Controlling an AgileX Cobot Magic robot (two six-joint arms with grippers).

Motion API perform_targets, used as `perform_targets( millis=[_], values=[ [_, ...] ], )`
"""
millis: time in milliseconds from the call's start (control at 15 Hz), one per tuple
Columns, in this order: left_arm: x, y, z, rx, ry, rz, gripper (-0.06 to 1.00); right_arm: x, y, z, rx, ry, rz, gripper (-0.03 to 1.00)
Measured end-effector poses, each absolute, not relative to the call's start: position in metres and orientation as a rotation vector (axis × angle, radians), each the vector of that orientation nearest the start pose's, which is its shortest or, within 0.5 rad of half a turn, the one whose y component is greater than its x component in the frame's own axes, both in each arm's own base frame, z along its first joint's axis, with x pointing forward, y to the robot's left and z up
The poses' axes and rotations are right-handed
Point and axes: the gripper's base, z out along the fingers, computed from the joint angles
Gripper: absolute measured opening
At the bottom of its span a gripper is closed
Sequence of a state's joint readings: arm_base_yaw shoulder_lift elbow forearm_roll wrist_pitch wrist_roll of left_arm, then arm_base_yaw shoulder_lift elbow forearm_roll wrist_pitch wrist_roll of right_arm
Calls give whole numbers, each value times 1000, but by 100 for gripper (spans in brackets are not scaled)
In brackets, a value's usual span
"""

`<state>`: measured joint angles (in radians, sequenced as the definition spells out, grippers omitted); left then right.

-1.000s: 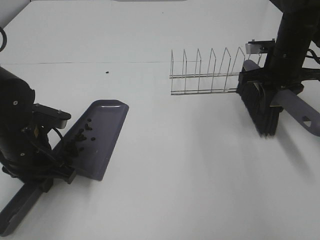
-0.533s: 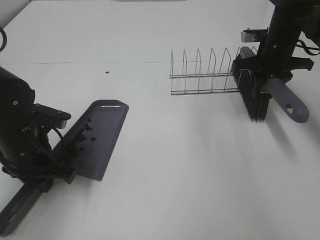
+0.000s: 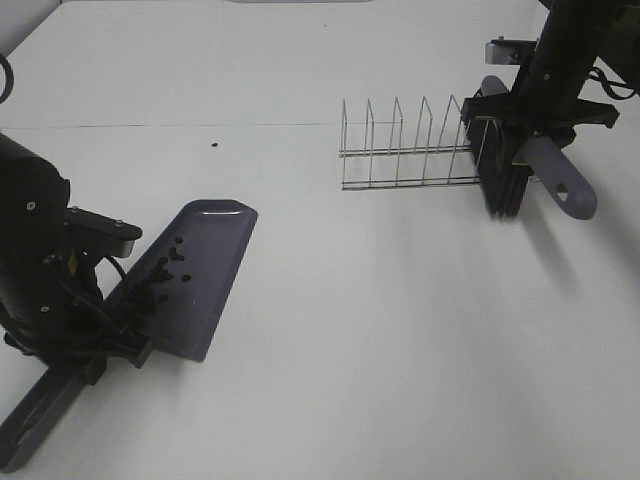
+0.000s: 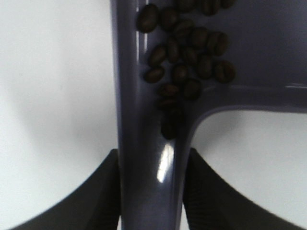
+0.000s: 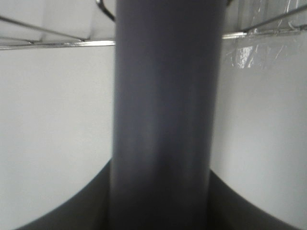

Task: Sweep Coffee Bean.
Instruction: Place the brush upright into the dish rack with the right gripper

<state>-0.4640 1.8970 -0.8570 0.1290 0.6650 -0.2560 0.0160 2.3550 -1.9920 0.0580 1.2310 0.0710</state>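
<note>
A grey dustpan (image 3: 200,270) rests tilted on the white table at the left. Its handle (image 3: 40,410) is held by my left gripper (image 3: 95,345), which is shut on it. Several coffee beans (image 3: 160,280) lie in the pan near the handle end; the left wrist view shows them clustered (image 4: 187,52) where the pan (image 4: 268,48) meets the handle (image 4: 153,167). One stray bean (image 3: 215,144) lies on the table farther back. My right gripper (image 3: 530,135) is shut on the brush's grey handle (image 3: 560,180), which also fills the right wrist view (image 5: 163,115). The black bristles (image 3: 502,185) hang at the rack's right end.
A wire dish rack (image 3: 410,145) stands at the back right, its right end against the brush; its wires show in the right wrist view (image 5: 48,38). The white table (image 3: 380,340) spreads across the view, with its left corner at the back.
My right gripper has carried the brush back and to the left, up to the rack's right end. The left arm, dustpan and beans have not moved.
</note>
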Motion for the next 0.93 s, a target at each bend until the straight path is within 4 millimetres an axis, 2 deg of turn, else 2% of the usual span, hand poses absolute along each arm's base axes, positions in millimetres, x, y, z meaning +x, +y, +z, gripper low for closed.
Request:
perform_targets(
  millis=[133,400,933],
  values=[
    [259,-122,96,489,3117,140,31,484,14,161,110,3057,105,29],
    [259,-122,96,489,3117,140,31,485,14,151,114,3078,114,29],
    [259,-122,96,489,3117,140,31,485,16,146,129,3086,158,29]
  ],
)
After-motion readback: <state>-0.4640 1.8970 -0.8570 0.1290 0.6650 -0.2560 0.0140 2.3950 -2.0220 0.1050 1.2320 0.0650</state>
